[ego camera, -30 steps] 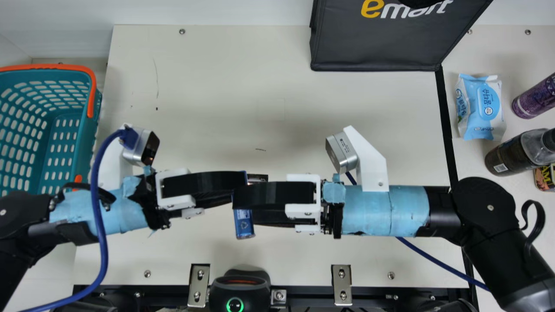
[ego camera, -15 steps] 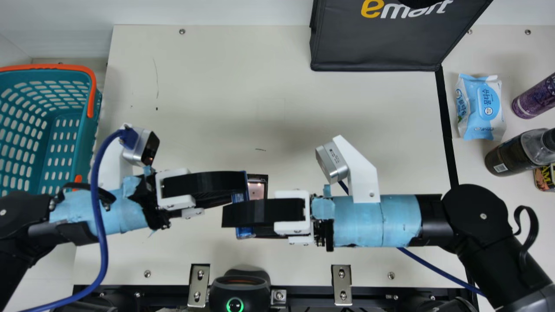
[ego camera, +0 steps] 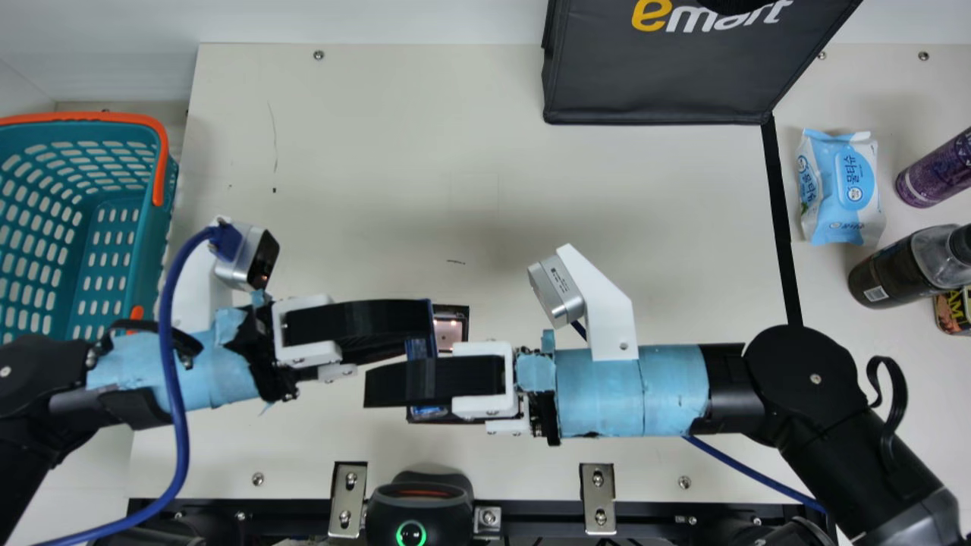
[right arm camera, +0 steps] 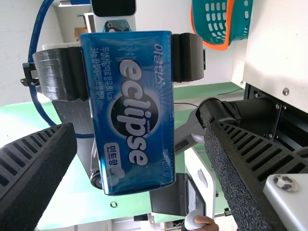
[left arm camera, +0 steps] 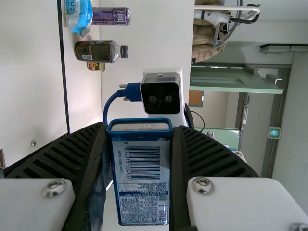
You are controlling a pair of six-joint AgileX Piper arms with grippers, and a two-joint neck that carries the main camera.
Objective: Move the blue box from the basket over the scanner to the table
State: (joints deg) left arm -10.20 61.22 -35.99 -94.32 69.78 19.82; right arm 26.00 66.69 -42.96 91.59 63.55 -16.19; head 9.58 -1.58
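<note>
Box (ego camera: pixel 419 349) is hanging over the table (ego camera: pixel 364 174) in main view, left gripper (ego camera: pixel 434 326) clamping it, right gripper (ego camera: pixel 372 387) overlapping. Left wrist view: fingers are pressing both sides. Right wrist view: right gripper's fingers are spreading wide, apart from it.

On the blue box (right arm camera: pixel 129 168) I read "eclipse" in big white letters, "이클립스", "34g" and "민트향"; beside the barcode on its other face, "8 804973 304811". The black bag (ego camera: pixel 660 83) says "emart", its top edge cut off. The tin (ego camera: pixel 953 312) shows "AM", and the wipes pack (ego camera: pixel 823 220) carries Korean lettering, too small for me to be sure of
</note>
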